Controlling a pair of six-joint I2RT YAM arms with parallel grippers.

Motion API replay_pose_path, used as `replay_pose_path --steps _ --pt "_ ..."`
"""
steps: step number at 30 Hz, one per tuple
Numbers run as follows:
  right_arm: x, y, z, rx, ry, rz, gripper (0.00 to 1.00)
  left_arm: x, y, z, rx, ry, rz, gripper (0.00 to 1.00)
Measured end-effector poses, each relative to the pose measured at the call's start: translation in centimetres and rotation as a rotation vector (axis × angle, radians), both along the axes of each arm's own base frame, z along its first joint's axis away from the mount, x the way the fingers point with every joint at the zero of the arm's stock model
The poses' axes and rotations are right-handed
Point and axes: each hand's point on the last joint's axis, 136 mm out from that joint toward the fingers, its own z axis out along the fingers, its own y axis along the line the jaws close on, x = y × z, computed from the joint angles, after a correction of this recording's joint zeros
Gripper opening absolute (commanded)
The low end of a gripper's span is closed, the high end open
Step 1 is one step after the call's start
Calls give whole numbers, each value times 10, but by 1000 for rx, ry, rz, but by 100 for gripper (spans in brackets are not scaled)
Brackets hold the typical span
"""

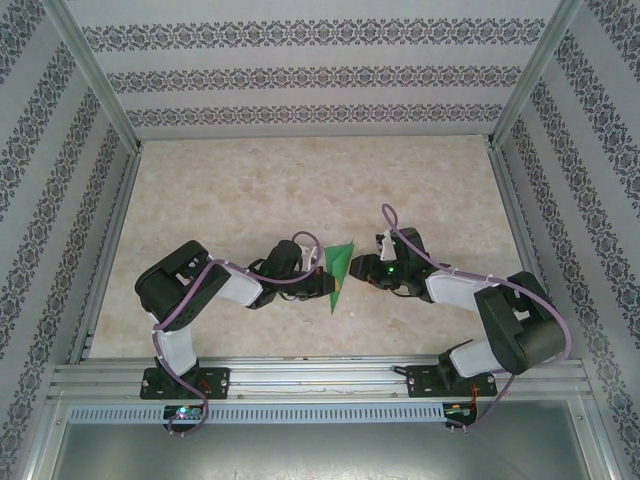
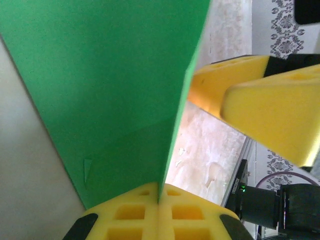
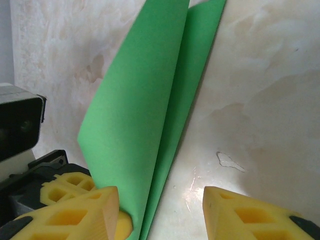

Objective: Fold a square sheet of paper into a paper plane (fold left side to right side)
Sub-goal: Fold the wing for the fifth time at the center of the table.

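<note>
This is a robot test booth, like a lab. A left robot arm (image 1: pixel 190 290) and a right robot arm (image 1: pixel 510 320) are bolted to a metal rail (image 1: pixel 320 375) at the near edge of a table (image 1: pixel 300 190) with a stone look. Metal bars (image 1: pixel 92 70) hold up walls (image 1: pixel 300 90) on the left, right and far sides, covered in striped flowery paper.

Your top view is bright and even, lit from above. The arms cast only soft, short shadows on the table (image 1: pixel 300 190), with no hard glare. In your left wrist view the paper (image 2: pixel 100 90) is close and soft, darker toward 6 o'clock, where the left fingers (image 2: pixel 130 215) blur. In your right wrist view the table carries a small glint at 5 o'clock.
</note>
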Motion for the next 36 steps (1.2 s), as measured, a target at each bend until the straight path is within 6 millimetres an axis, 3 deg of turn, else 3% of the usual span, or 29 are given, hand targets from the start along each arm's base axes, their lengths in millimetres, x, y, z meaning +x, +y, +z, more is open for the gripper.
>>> replay_pose_path --steps 19,36 --pt "30 16 -3 13 -18 -39 42 4 0 2 -24 17 15 2" --pt "38 21 -13 6 3 -42 41 5 -1 -6 -35 48 25 2"
